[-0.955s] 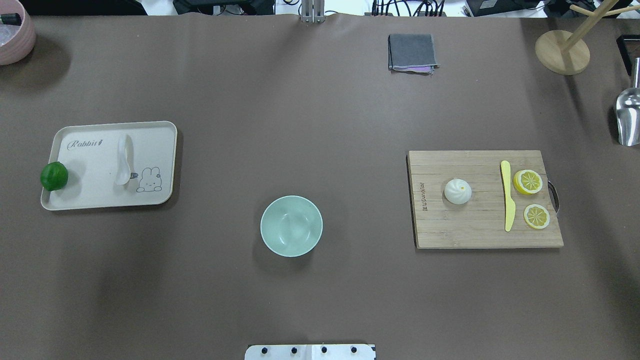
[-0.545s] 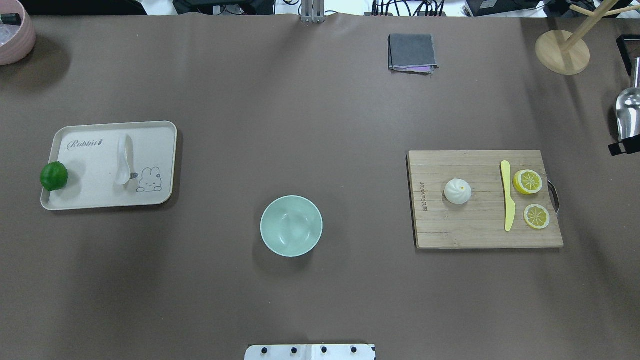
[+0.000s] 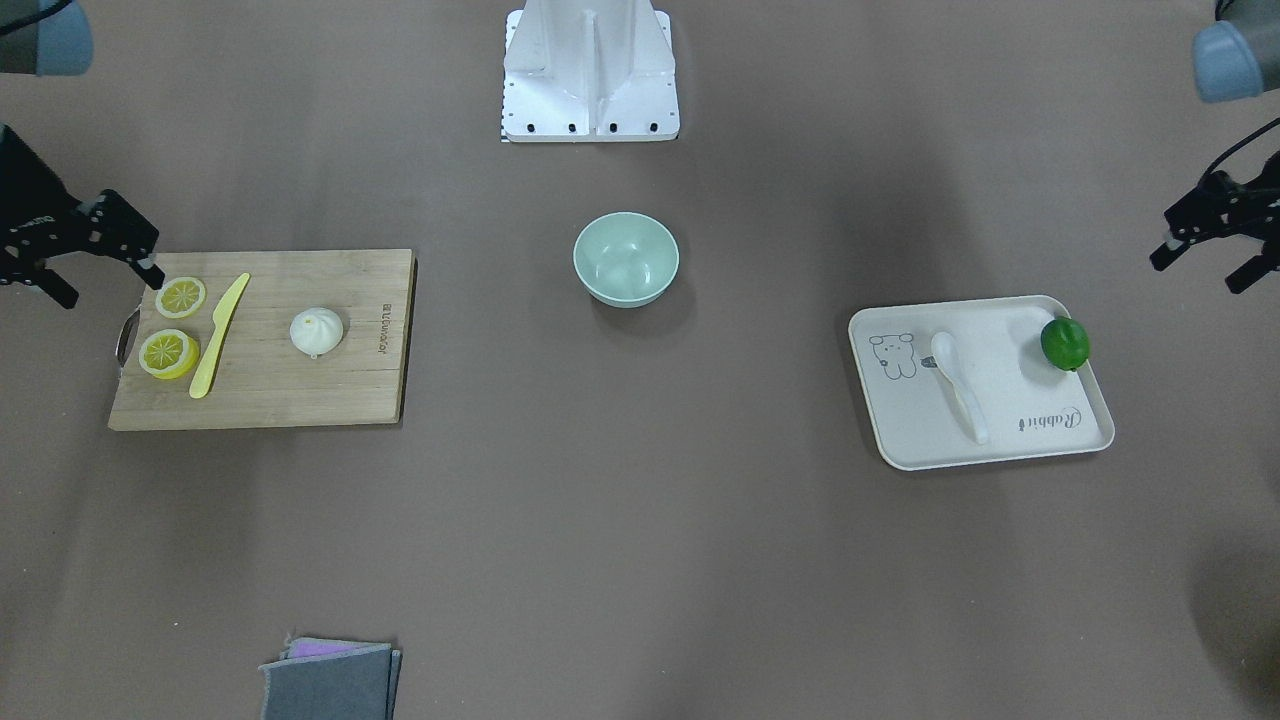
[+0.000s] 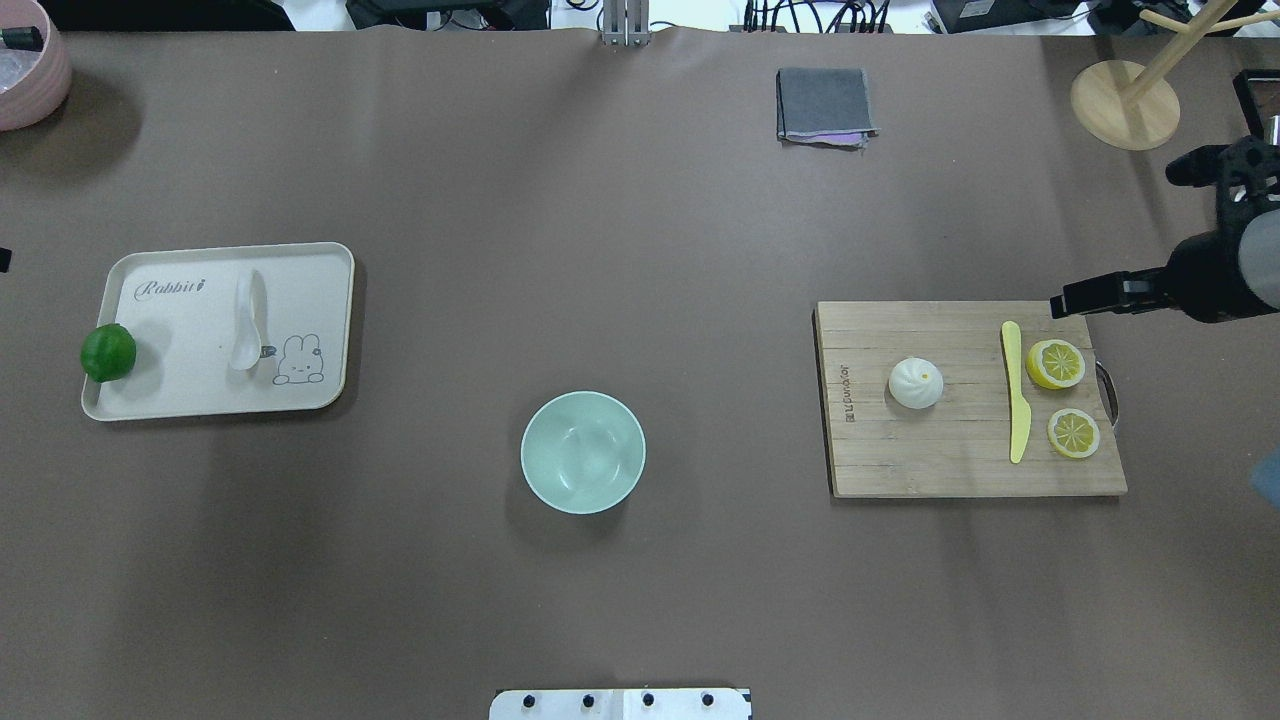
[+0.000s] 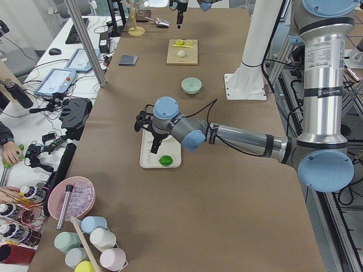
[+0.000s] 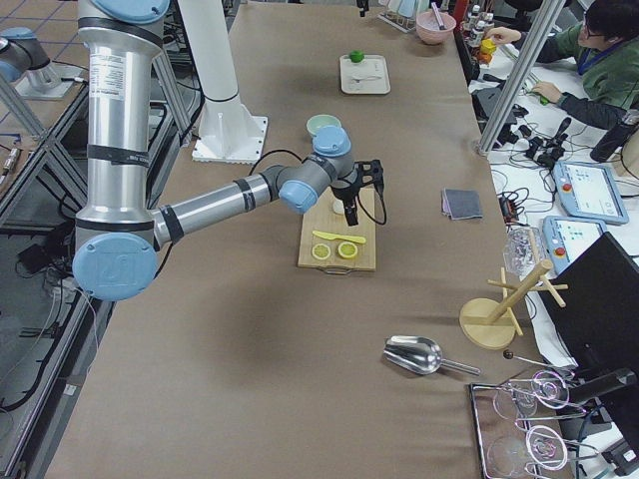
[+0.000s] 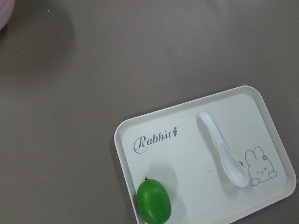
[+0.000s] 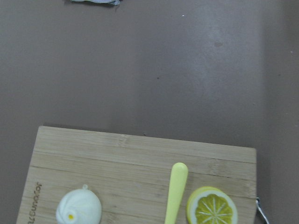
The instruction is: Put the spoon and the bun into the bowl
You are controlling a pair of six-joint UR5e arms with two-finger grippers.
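Note:
The white spoon lies on the cream tray at the left, also in the left wrist view. The white bun sits on the wooden cutting board at the right, also in the right wrist view. The mint-green bowl stands empty in the middle near the robot's base. My right gripper is open and empty, above the board's outer far corner by the lemon slices. My left gripper is open and empty, beyond the tray's outer side near the lime.
A green lime sits on the tray's outer edge. A yellow plastic knife and two lemon slices lie on the board. A folded grey cloth, a wooden stand and a pink bowl are at the far side.
My right arm has come in from the right edge of the overhead view towards the board's far right corner, covering the metal scoop. The left gripper's tip now shows at the left edge.

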